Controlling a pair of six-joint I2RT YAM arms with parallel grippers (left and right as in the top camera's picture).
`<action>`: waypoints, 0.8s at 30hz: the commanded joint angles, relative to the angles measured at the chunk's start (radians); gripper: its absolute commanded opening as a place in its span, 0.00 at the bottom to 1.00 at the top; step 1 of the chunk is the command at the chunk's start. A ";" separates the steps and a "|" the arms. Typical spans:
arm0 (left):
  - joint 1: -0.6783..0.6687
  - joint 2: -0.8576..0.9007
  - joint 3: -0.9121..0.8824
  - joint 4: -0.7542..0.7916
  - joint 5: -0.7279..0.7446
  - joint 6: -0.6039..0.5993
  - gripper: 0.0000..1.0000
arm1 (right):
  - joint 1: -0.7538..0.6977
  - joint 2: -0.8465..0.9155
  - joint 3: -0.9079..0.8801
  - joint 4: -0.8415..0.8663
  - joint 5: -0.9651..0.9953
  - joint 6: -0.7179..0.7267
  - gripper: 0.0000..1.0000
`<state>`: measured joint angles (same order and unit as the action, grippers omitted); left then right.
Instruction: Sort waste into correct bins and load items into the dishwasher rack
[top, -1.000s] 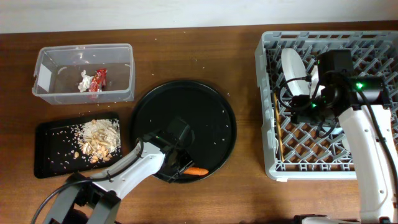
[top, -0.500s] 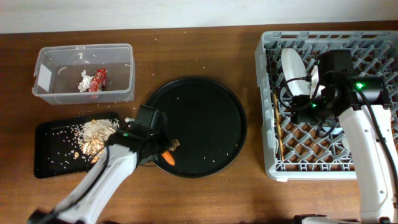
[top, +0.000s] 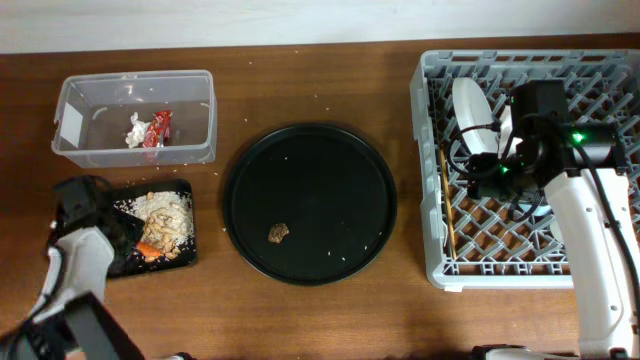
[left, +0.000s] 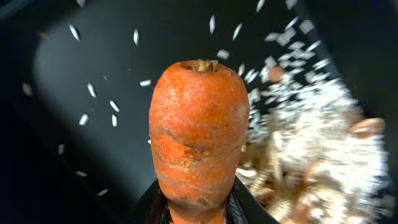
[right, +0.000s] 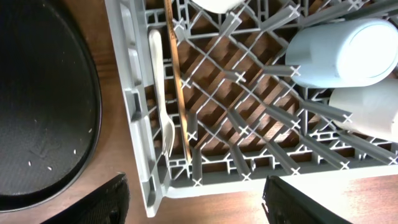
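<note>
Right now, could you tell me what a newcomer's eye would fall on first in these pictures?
The orange carrot fills the left wrist view, held in the left gripper over the shallow black tray. Overhead, the grey rack dominates the right side, and a lone brown lump sits on the round black tray.

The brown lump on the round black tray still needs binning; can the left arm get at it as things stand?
Probably not yet: the left tool is shut on the carrot over the shallow black tray. Otherwise nothing covers the brown lump.
</note>
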<state>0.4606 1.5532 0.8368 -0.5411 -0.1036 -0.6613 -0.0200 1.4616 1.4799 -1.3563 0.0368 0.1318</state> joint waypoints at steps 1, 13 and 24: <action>0.003 0.036 0.017 0.005 0.013 0.016 0.39 | -0.008 0.001 0.000 0.002 0.001 0.004 0.72; -0.640 -0.033 0.166 -0.084 0.276 0.260 0.72 | -0.008 0.001 0.000 0.003 0.001 0.004 0.72; -0.826 0.276 0.166 -0.090 0.246 0.274 0.34 | -0.008 0.001 0.000 0.002 0.001 0.004 0.72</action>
<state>-0.3645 1.7813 1.0168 -0.6209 0.1421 -0.3981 -0.0200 1.4620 1.4799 -1.3544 0.0368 0.1318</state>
